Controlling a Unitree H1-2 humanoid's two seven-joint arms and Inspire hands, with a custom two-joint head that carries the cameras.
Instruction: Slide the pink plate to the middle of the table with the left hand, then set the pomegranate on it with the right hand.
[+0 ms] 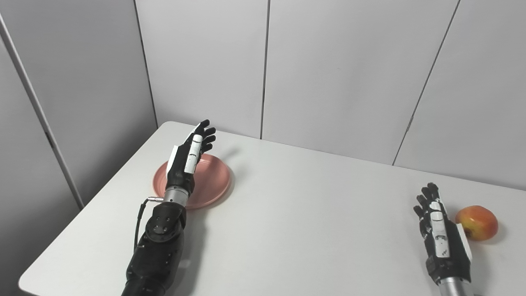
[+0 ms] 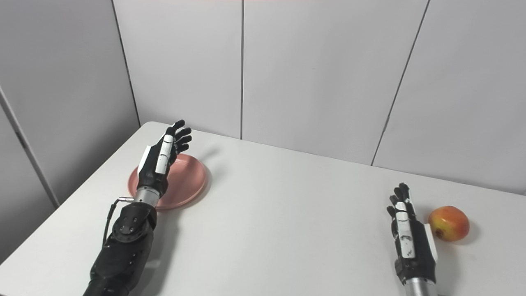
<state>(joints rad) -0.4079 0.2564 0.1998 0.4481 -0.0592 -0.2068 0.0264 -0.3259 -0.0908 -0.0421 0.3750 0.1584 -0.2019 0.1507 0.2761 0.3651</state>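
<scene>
The pink plate (image 1: 213, 181) lies on the white table (image 1: 296, 213) at the far left. My left hand (image 1: 190, 157) is open and hovers over the plate's left part, fingers stretched toward the wall, holding nothing. The red-yellow pomegranate (image 1: 477, 222) sits at the right side of the table. My right hand (image 1: 439, 230) is open, just left of the pomegranate and apart from it. The same scene shows in the right eye view, with the plate (image 2: 187, 181), the left hand (image 2: 162, 158), the pomegranate (image 2: 449, 223) and the right hand (image 2: 407, 234).
Grey wall panels (image 1: 328, 65) stand close behind the table's far edge and along its left side. The table's left edge runs diagonally beside my left forearm (image 1: 158, 246).
</scene>
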